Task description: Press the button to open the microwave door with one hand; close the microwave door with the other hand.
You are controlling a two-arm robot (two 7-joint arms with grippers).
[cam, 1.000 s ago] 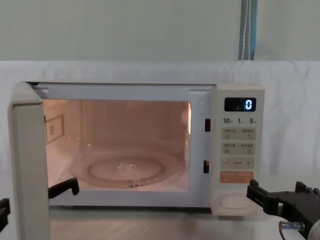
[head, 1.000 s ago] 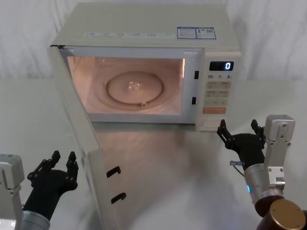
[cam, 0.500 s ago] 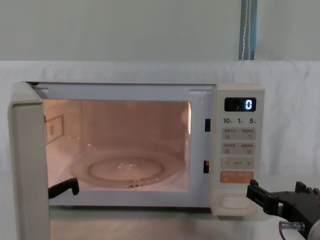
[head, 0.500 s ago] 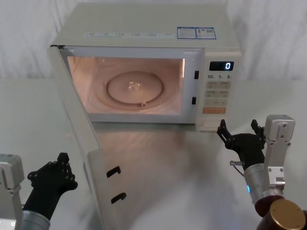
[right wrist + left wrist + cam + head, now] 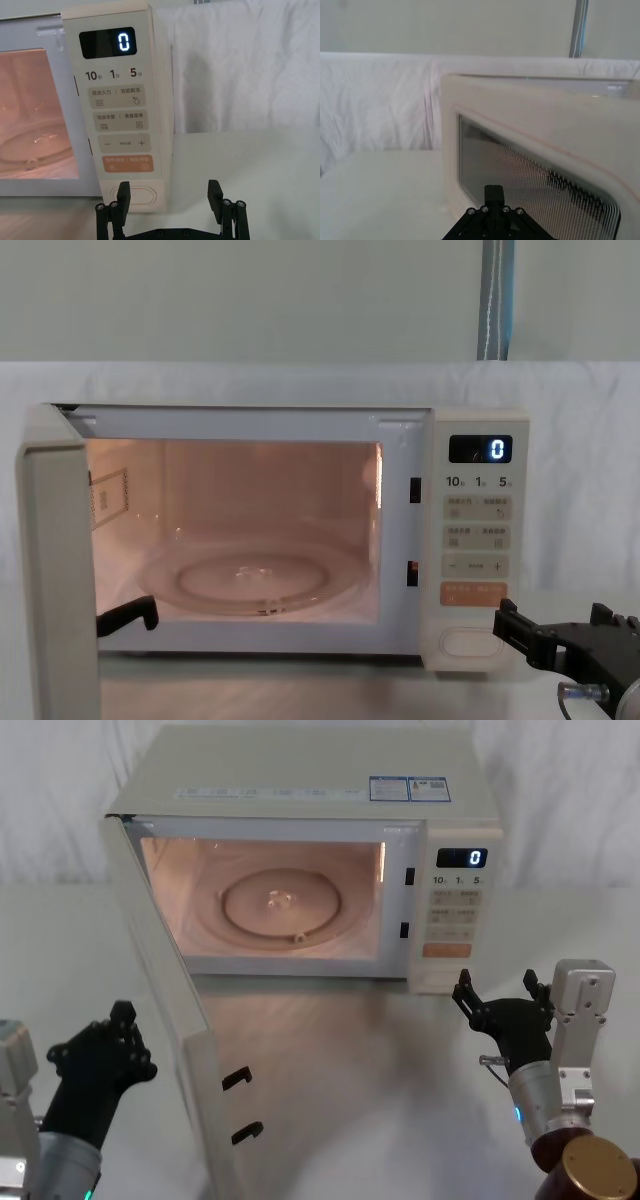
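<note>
head view: microwave door [image 5: 170, 1020] swung wide open, hinged at the oven's left, free edge pointing toward the table's front edge; cavity lit, glass turntable [image 5: 281, 902] inside. so the press-to-open half looks done; closing is what's left. left gripper [image 5: 108, 1045] sits low near the table's front-left corner, just outside the door's outer face, not touching afaict. can't tell if its fingers are spread or closed. right gripper [image 5: 500, 1000] w/ fingers spread, holding nothing, just in front of the control panel's bottom, apart from it.

left wrist view: door's outer face w/ dark window [image 5: 530, 190] right ahead of the left gripper, close; contact not visible.

right wrist view: the button [image 5: 136, 194] at the panel's base, below the orange key [image 5: 128, 164]; right gripper [image 5: 169, 197] spread wide, near the button but off it. display reads 0.

chest view: door [image 5: 58, 570] edge-on at left, right gripper [image 5: 560, 632] low by the button [image 5: 467, 642]. next, imo: left arm pushes the door shut.
</note>
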